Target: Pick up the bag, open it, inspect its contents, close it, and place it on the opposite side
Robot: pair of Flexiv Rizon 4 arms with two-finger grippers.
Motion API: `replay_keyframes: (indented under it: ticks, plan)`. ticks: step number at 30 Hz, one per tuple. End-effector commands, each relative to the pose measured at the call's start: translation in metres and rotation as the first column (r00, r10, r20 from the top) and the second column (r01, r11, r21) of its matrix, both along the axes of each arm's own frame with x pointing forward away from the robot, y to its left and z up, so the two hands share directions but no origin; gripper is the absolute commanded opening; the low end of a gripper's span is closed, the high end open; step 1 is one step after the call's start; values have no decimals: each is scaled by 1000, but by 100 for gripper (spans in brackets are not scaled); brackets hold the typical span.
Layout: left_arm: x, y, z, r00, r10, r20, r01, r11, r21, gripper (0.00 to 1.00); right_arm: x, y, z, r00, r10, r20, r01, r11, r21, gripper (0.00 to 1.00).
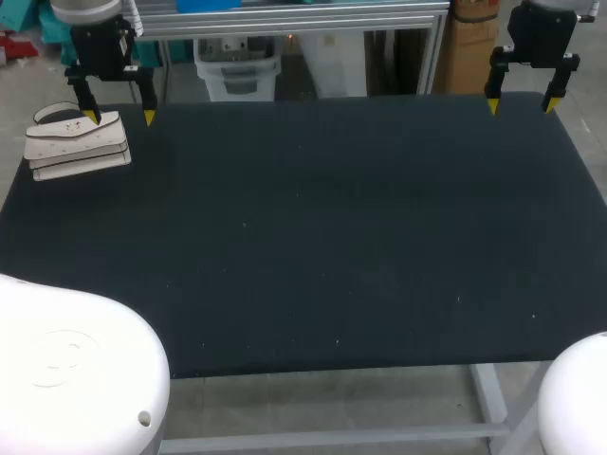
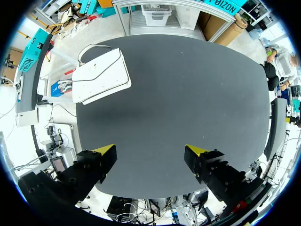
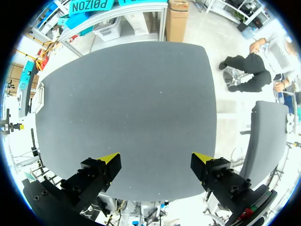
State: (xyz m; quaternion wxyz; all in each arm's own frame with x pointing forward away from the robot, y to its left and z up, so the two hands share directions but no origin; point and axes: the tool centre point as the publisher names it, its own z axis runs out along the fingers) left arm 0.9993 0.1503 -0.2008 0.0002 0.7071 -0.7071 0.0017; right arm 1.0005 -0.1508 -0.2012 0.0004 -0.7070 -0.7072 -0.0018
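A white handbag [image 1: 76,144] with a loop handle lies flat and closed at the table's far left corner. My left gripper [image 1: 119,116] hangs open above the table's back edge, just right of and above the bag and not touching it. In the left wrist view the bag [image 2: 101,75] lies well ahead of the open left gripper [image 2: 151,150], off to one side. My right gripper [image 1: 520,105] is open and empty over the far right corner. From the right wrist, its gripper [image 3: 156,157] faces bare table, and the bag [image 3: 40,95] shows as a white sliver at the opposite edge.
The black table [image 1: 332,237] holds nothing else. Both arm bases sit at its near corners, with a metal frame and bins beyond the back edge.
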Motion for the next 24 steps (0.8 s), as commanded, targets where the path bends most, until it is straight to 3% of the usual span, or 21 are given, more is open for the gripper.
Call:
replay_keyframes:
  ticks: [1,23,24]
  plan:
    - [0,0,1,1000,0,-1,0,1000,2,100,0,0,1,1000,0,-1,0,1000,-1,100]
    - [0,1,-1,1000,-12,-8,12,1000,-9,100,0,0,1,1000,0,-1,0,1000,-1,100]
    - [0,3,-2,1000,-22,-14,22,1000,-9,100,2,4,0,998,54,26,-54,998,-28,100]
